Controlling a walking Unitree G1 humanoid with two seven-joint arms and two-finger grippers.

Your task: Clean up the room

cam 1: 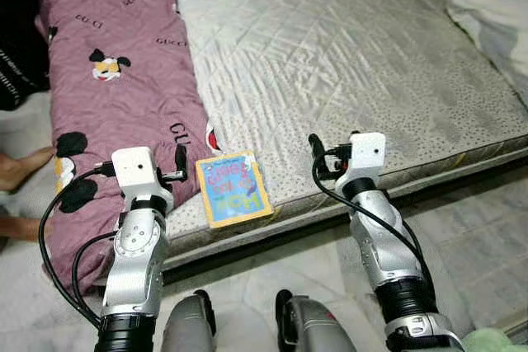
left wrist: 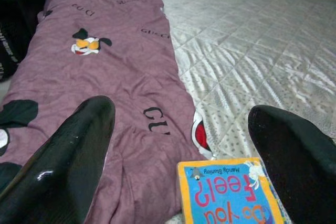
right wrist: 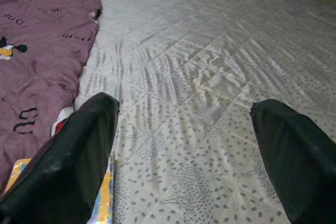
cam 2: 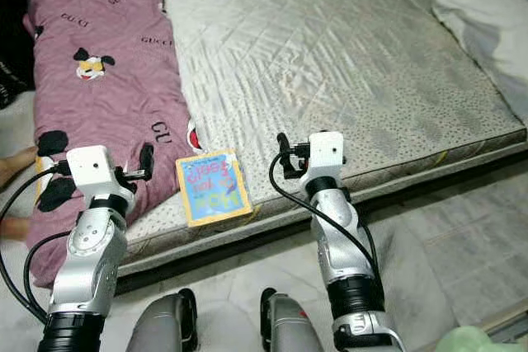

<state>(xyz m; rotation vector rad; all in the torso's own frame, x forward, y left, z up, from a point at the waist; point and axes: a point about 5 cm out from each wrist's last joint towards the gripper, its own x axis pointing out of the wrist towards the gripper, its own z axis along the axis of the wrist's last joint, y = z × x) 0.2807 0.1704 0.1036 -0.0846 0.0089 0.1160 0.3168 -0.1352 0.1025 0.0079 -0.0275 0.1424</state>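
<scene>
- Left gripper (left wrist: 176,145), fingers spread apart, hovers at the mattress's near edge; right gripper (right wrist: 184,150) likewise.
- Small blue, yellow-bordered children's book (cam 1: 234,188) lies between them, title hard to read.
- Purple cartoon-print blanket (cam 1: 124,63) lies left.
- White cloth (cam 1: 495,14) far right, cut off.

Head cameras look down; wrist cameras skim the mattress (cam 1: 346,63) closely.

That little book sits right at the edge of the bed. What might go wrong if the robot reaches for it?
The book lies flat at the mattress's near edge, so a push from the open left gripper might slide it off onto the floor. The purple blanket lies right beside it, so a finger may snag fabric instead.
</scene>
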